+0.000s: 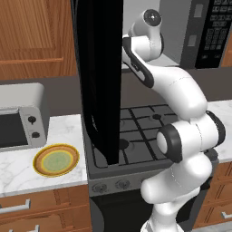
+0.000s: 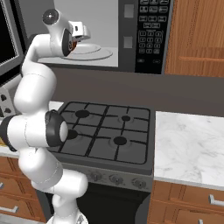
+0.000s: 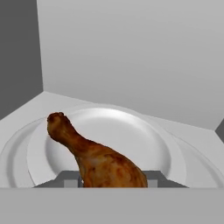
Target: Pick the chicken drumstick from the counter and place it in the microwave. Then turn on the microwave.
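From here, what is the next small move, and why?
Probably open the gripper to release: the chicken drumstick sits between its fingertips, already inside the microwave over the turntable.

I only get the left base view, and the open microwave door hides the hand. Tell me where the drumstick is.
Observer: The chicken drumstick is inside the microwave, over the round turntable.
Operator: Say whether it's released.
Observer: No. The gripper is closed on its thick end, with a fingertip on each side.
Operator: Tell me if it's touching the glass.
Observer: I cannot tell. In the right base view the hand hangs a little above the turntable.
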